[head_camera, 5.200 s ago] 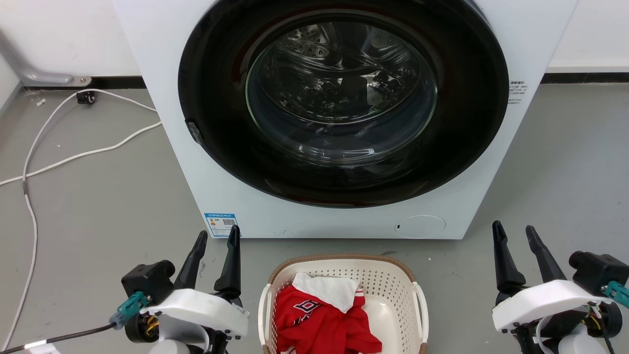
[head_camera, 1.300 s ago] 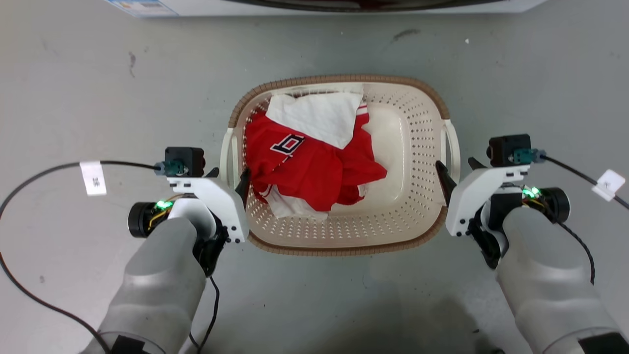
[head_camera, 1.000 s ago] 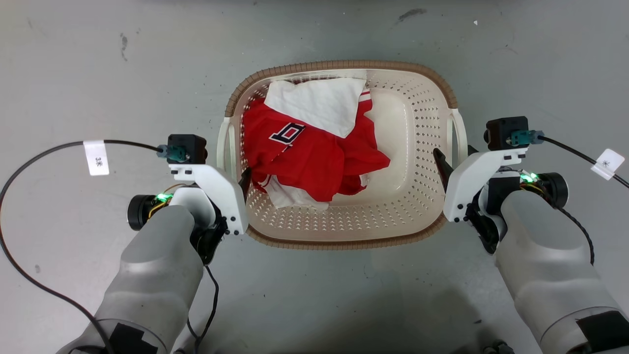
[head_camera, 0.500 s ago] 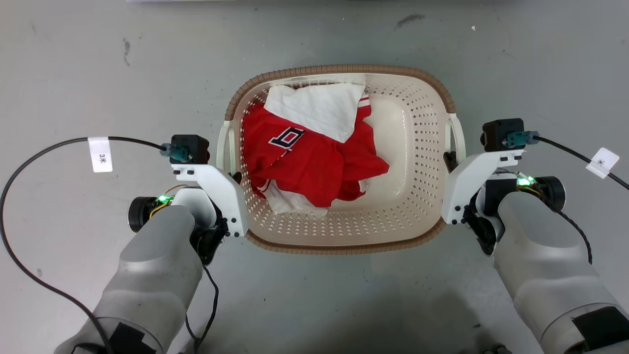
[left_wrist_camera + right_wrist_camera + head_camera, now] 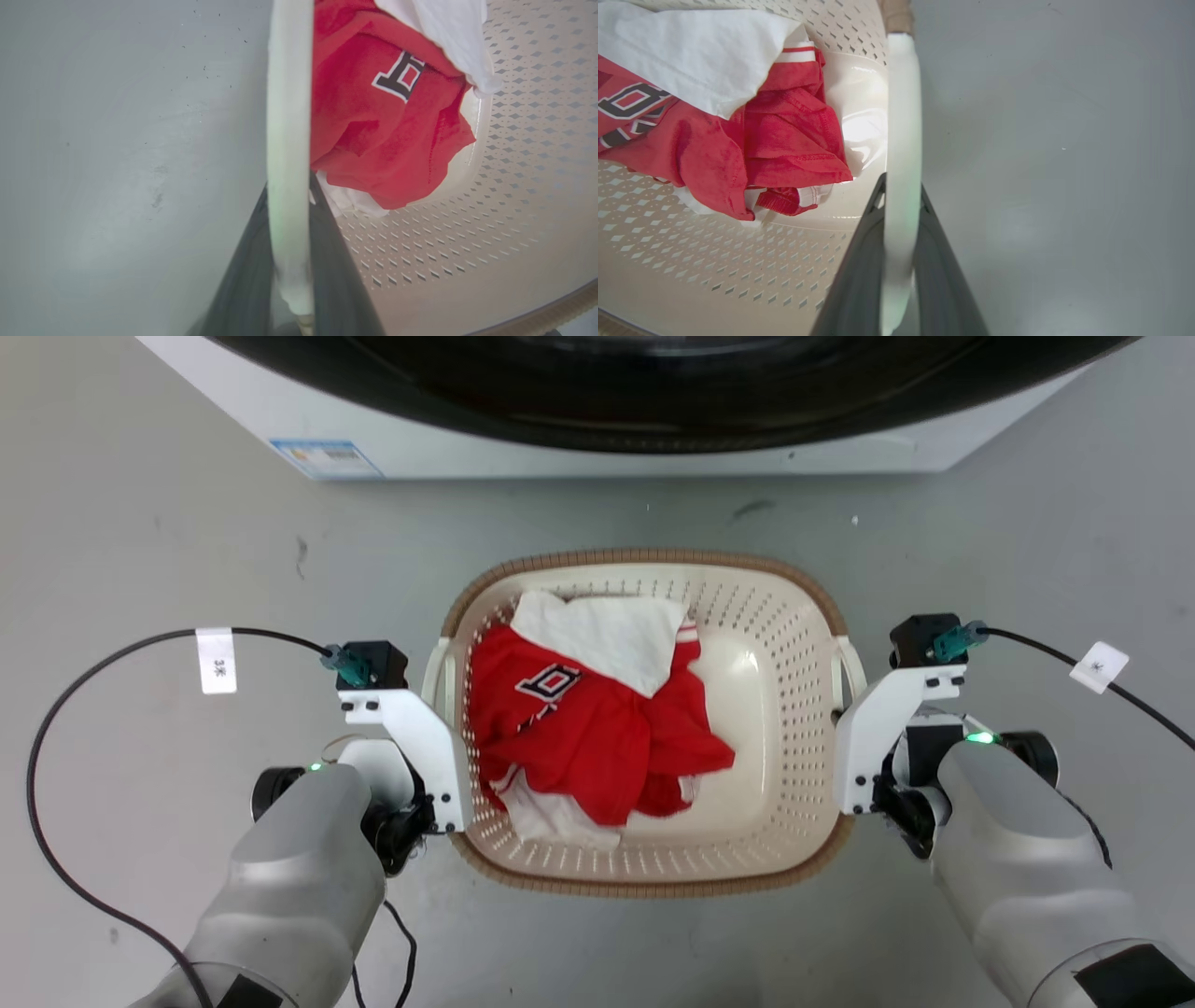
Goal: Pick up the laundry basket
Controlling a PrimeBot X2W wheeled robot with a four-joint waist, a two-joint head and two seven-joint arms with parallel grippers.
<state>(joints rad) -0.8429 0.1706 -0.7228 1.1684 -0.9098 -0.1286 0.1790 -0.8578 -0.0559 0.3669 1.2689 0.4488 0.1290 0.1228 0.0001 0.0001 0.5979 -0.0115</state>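
Observation:
The laundry basket (image 5: 644, 558), cream-white and perforated with a brown woven rim, sits between my two arms on the grey floor. It holds a red shirt (image 5: 579, 728) and a white cloth (image 5: 607, 635). My left gripper (image 5: 441, 714) is at its left handle (image 5: 433, 677). In the left wrist view the white handle strip (image 5: 288, 116) runs between the two dark fingers of the left gripper (image 5: 289, 182), which are shut on it. My right gripper (image 5: 845, 709) clamps the right handle (image 5: 902, 116) the same way, as the right wrist view of the right gripper (image 5: 902, 182) shows. I cannot tell whether the basket is off the floor.
The white washing machine (image 5: 579, 453) with its dark door stands just beyond the basket. Black cables with white tags loop from each wrist, one on the left (image 5: 93, 663) and one on the right (image 5: 1120, 695). Bare grey floor (image 5: 187, 523) lies on both sides.
Both grippers' fingers closed onto the basket handles. The head view has since shifted, bringing the washing machine's base back into the top; the basket stays between the grippers.

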